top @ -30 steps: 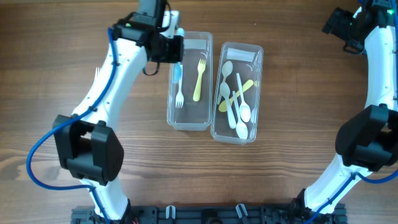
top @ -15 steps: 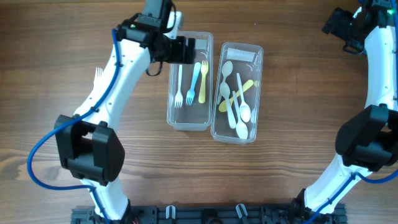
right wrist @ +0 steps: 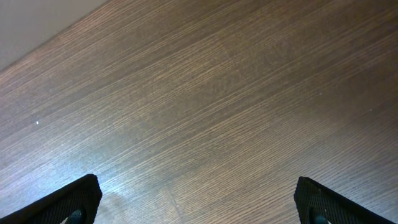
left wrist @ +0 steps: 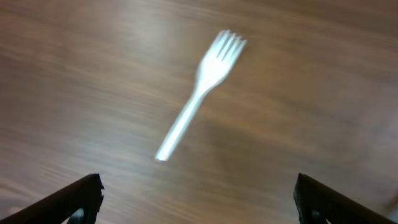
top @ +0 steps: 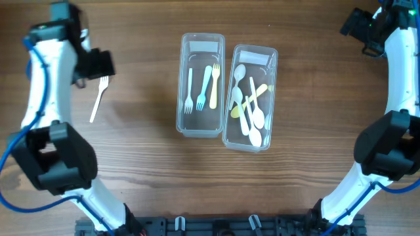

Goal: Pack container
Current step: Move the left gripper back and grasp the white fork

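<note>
1. A white plastic fork [top: 98,99] is seen lying flat on the brown wooden counter [top: 131,164], well apart to the left of both containers; in the left wrist view it [left wrist: 199,93] is blurred and set at a slant, tines uppermost.
2. The left fingers [left wrist: 78,196] are spread wide and nothing is held between them; they are raised above the counter, near the fork's tined end, and no contact with the fork is seen.
3. A clear rectangular plastic container [top: 200,128] is placed at the middle of the counter; a slim white fork [top: 189,88], a light blue fork [top: 204,85] and a yellow fork [top: 213,88] are laid in it side by side.
4. A second clear rectangular plastic container [top: 272,111] is set just beside it on the right; white and yellow plastic spoons [top: 252,105] are piled in it, crossing one another.
5. The right fingers [right wrist: 74,202] are likewise parted and empty; they are held over bare counter at the far right corner, well apart from the containers.
</note>
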### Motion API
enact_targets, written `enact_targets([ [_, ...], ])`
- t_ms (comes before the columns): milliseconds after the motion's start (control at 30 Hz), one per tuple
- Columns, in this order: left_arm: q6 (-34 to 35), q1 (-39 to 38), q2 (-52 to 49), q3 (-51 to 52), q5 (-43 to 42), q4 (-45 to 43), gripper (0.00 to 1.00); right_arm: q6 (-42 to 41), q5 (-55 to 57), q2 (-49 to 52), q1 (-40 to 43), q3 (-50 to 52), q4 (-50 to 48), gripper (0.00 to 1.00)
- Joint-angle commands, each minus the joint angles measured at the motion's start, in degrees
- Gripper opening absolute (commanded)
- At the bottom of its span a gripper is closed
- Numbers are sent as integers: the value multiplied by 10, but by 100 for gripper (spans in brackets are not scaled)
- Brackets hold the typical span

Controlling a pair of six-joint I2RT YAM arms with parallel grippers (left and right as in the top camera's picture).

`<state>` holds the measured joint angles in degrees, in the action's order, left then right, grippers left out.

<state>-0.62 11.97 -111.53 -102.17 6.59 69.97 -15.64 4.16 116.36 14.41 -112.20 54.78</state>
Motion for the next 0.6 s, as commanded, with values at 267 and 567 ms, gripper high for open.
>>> enact_targets([
  [267,-175,58,3,159,-44,-158,100,-10,10,5,-3,2,-2,100],
  [567,-217,48,-48,159,-87,-235,100,-10,10,5,-3,2,-2,100],
])
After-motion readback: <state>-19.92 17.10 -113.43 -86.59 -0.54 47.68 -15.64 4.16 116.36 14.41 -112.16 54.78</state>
